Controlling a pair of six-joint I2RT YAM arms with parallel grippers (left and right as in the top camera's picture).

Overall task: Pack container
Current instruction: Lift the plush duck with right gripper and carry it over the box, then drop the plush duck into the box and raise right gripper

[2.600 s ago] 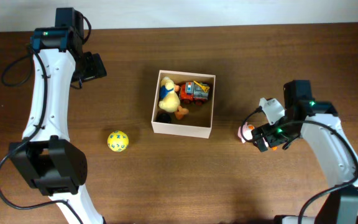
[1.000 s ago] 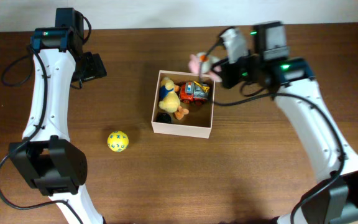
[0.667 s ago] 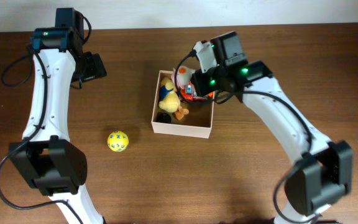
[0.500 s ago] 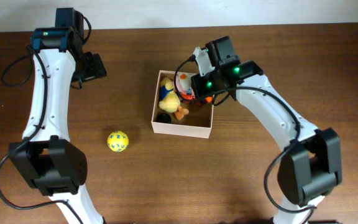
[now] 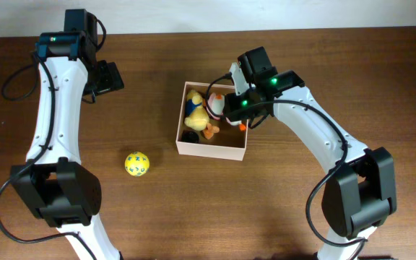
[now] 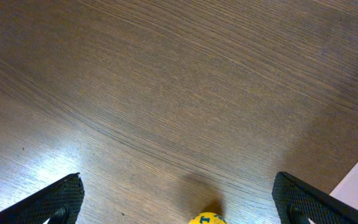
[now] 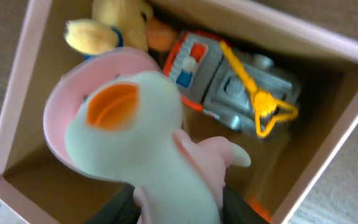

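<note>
The container (image 5: pixel 209 151) sits mid-table, nearer the far edge. It looks like light, thin cardboard, likely to slide or buckle, so it is best pinched at a wall near a corner. Over it, the right gripper (image 5: pixel 228 108) clamps a pink-and-white toy (image 7: pixel 129 124). The left gripper (image 6: pixel 179 200) hangs agape toward the far-left corner.

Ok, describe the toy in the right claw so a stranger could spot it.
Find the white square container mid-table. Over its open top the right claw holds a soft toy. Unlike the yellow duck and orange-grey truck inside, it is pink and white with an orange patch.
</note>
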